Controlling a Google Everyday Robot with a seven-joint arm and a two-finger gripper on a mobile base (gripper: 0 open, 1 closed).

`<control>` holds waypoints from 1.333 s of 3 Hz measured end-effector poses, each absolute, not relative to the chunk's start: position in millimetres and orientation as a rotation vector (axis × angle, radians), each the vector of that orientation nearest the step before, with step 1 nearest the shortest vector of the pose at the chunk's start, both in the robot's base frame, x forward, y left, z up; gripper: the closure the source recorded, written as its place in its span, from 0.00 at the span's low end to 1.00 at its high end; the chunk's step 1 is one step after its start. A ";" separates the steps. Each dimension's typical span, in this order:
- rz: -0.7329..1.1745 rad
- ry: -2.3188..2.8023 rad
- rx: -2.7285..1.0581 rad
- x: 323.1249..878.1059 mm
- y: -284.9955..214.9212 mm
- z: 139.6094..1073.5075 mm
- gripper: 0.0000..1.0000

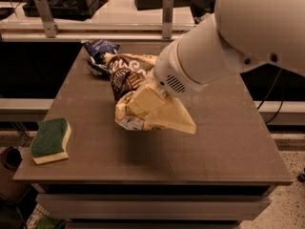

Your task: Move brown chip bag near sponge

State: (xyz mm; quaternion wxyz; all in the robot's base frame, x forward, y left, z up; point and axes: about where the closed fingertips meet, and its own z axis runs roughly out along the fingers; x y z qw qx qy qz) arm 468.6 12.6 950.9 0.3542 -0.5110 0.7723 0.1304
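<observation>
Brown bag [125, 78] held above mid-table [228, 142].
The gripper [145, 101], jaws clenched on it, hangs near the blue bag [97, 49]; the sponge [50, 140] lies at the left front edge, open surface between.

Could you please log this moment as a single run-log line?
gripper: shut on brown chip bag, lifted over table | sponge: near-left corner, apart from it | blue-and-white chip bag: far-left

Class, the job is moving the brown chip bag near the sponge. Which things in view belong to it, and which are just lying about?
Belongs to the job:
brown chip bag
sponge
claw, gripping the bag over the table

Lying about:
blue-and-white chip bag, behind the brown one
</observation>
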 end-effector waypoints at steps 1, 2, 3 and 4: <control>0.375 2.010 -1.345 462.5 29.8 935.4 1.00; 0.431 1.992 -1.396 453.6 52.9 926.9 1.00; 0.527 1.937 -1.430 449.9 81.2 912.3 1.00; 0.522 1.932 -1.433 448.9 82.4 914.7 0.82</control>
